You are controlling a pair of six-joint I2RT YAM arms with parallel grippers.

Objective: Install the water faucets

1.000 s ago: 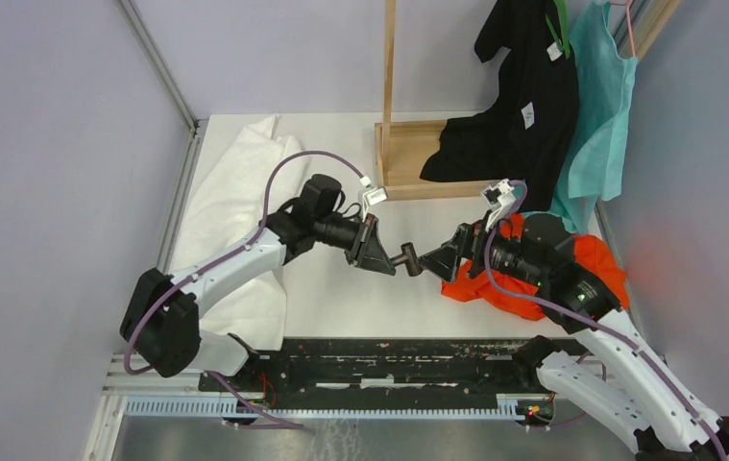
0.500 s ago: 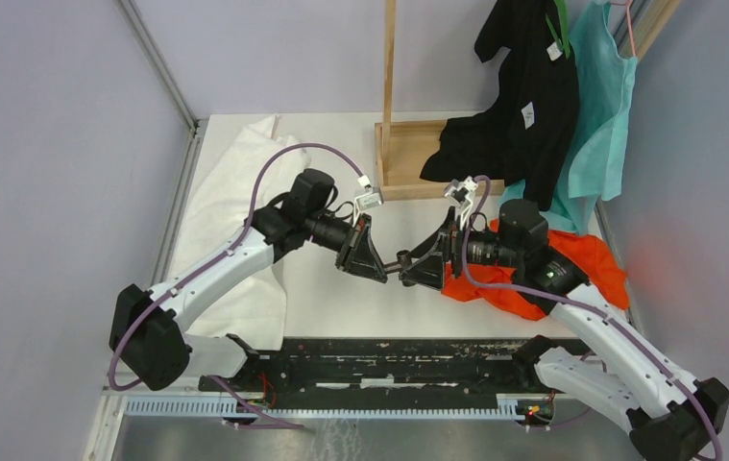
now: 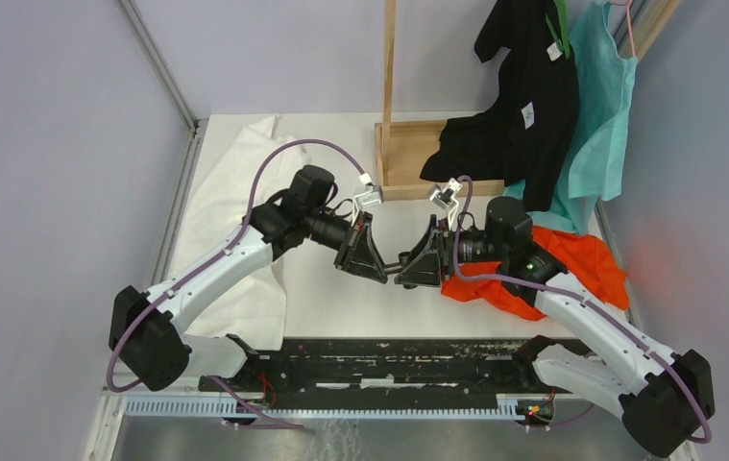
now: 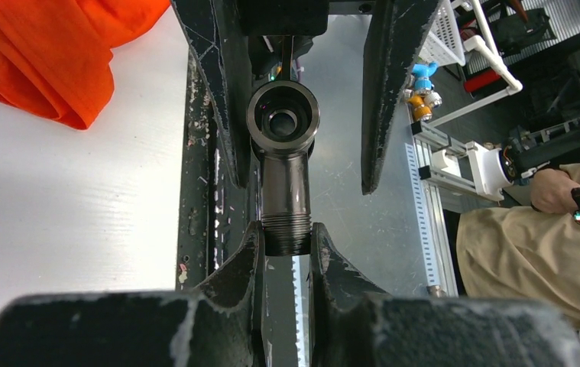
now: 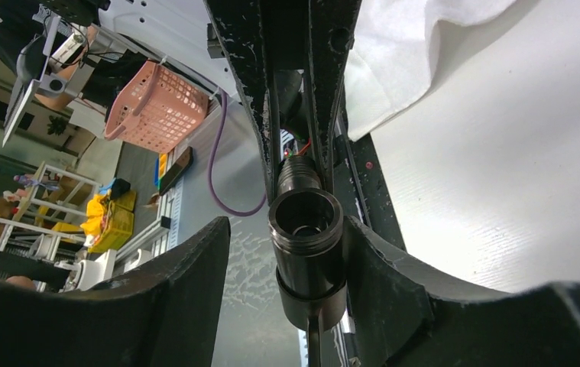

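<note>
The left fingers (image 4: 237,267) are clamped on the threaded end of the faucet fitting (image 4: 285,180), a dark metal piece whose stem runs straight out from the grip to a round, hollow ring end. The right fingers (image 5: 183,294) stand spread on either side of that ring end. One of them lies against the fitting's side and the other stands off it with a clear gap, so the right fingers are not closed on it. From the right wrist, the fitting shows as a short cylinder with a threaded collar, and the left fingers pinch its far end. Whether it is one piece or two joined cannot be told.

From above, the two sets of fingers meet tip to tip over the front middle of the table (image 3: 341,303). Only a sliver of the fitting shows between them, held in the air. The arms reach in from both sides, wrists tilted toward each other.

An orange cloth (image 3: 586,264) lies crumpled just to the right of the right wrist. A white cloth (image 3: 235,197) is spread along the table's left side, under the left arm. Further back is a wooden stand (image 3: 406,158) with a black garment (image 3: 523,106) and a teal garment (image 3: 598,115) hanging beside it. A black rail (image 3: 389,351) runs along the near edge between the arm bases.
</note>
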